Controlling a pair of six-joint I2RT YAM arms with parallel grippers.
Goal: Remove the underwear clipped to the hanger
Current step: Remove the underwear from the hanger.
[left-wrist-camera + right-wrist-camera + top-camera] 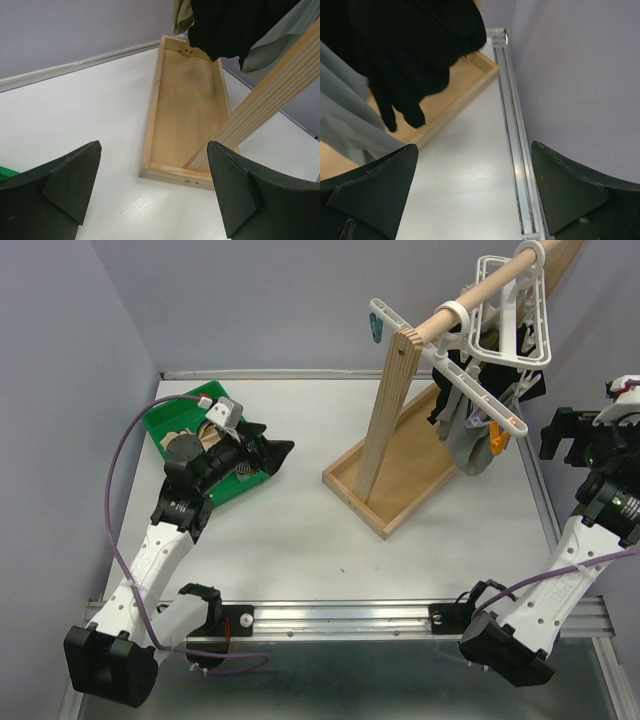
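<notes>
The left arm is seen reaching from its base at the lower left of the overhead view up toward the left-centre, bent at the elbow. The left gripper [262, 452] is held high at the right edge of a green bin [178, 420], pointed toward the centre of the table [300, 540]. Its jaws are spread wide and nothing is held between them. In the left wrist view, the wooden tray [185, 100] of the stand is framed between the two fingers.

The right arm is raised from its base at the lower right and runs up along the right edge. The right gripper [565, 435] is turned toward the hanging clothes, near them but apart. Its jaws are likewise parted wide and empty.

The underwear [472, 440] is found at the upper right, clipped to a white hanger [500, 390] hooked on a wooden rod [470, 295], above the far end of the tray. Black and grey pieces can be made out.
</notes>
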